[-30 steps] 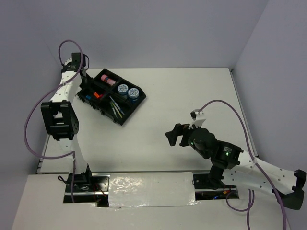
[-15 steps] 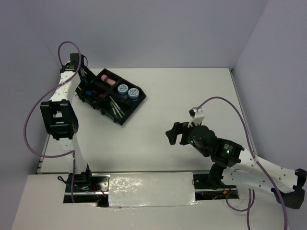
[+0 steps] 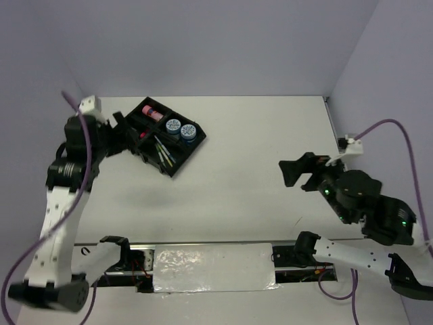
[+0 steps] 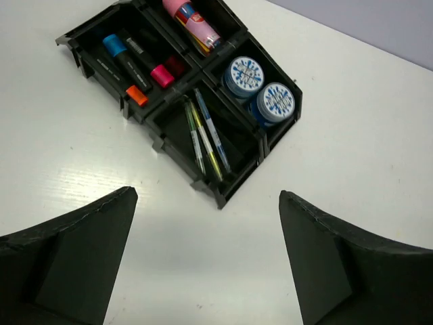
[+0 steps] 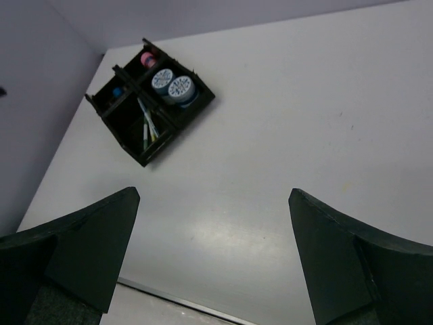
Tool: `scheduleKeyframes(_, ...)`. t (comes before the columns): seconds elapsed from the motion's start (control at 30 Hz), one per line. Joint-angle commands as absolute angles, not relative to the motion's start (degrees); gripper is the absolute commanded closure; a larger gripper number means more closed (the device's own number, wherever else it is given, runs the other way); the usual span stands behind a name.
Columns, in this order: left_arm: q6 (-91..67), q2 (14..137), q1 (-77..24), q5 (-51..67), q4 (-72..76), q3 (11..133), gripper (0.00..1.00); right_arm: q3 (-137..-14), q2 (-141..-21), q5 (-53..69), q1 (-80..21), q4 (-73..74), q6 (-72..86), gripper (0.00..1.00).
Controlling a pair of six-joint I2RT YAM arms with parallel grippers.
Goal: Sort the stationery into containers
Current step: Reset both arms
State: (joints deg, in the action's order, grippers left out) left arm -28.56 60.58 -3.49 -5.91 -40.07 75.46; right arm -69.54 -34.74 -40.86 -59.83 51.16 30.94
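Note:
The black four-compartment tray [image 3: 184, 161] lies at the table's far left. Inside it the left wrist view shows blue [image 4: 115, 46], pink [image 4: 162, 74] and orange [image 4: 137, 95] highlighters together in one compartment. Thin pens [image 4: 205, 137] fill another, two round blue tubs [image 4: 260, 87] a third, and a pink-capped tube [image 4: 191, 15] the fourth. My left gripper [image 4: 208, 196] hangs open and empty above the bare table, just short of the tray's [image 4: 71, 42] near corner. My right gripper [image 3: 298, 174] is open and empty, raised over the table's right side, far from the tray [image 5: 139, 162].
Purple walls close the table at the back and on both sides. A metal rail with a white sheet [image 3: 213, 265] runs along the near edge between the arm bases. A purple cable [image 3: 379, 128] loops off the right arm.
My left gripper has opened and pulled back and up from the tray's highlighter compartment. The right arm has swung up and to the right, still open.

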Motion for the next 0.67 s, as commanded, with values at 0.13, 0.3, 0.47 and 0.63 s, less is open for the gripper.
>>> scheduleKeyframes(0.13, -22.24, 37.90, -3.60, -1.76, -39.98, 61.53, 0.01, -78.57, -30.86, -45.35, -59.50, 63.10, 27.07, 0.00)
scheduleKeyframes(0.3, -21.27, 27.79, -3.60, -3.43, -48.50, 61.35, 0.01, -73.50, -23.92, -41.49, -59.50, 61.27, 25.15, 0.00)
scheduleKeyframes(0.47, -21.97, 21.10, -3.60, -5.62, -50.89, 58.98, 0.01, -68.56, -17.58, -40.51, -59.42, 57.57, 24.78, 0.00)
scheduleKeyframes(0.63, -21.97, 22.14, -3.69, -6.77, -51.33, 59.32, 0.01, -67.94, -18.10, -41.48, -59.59, 57.48, 24.96, 0.00)
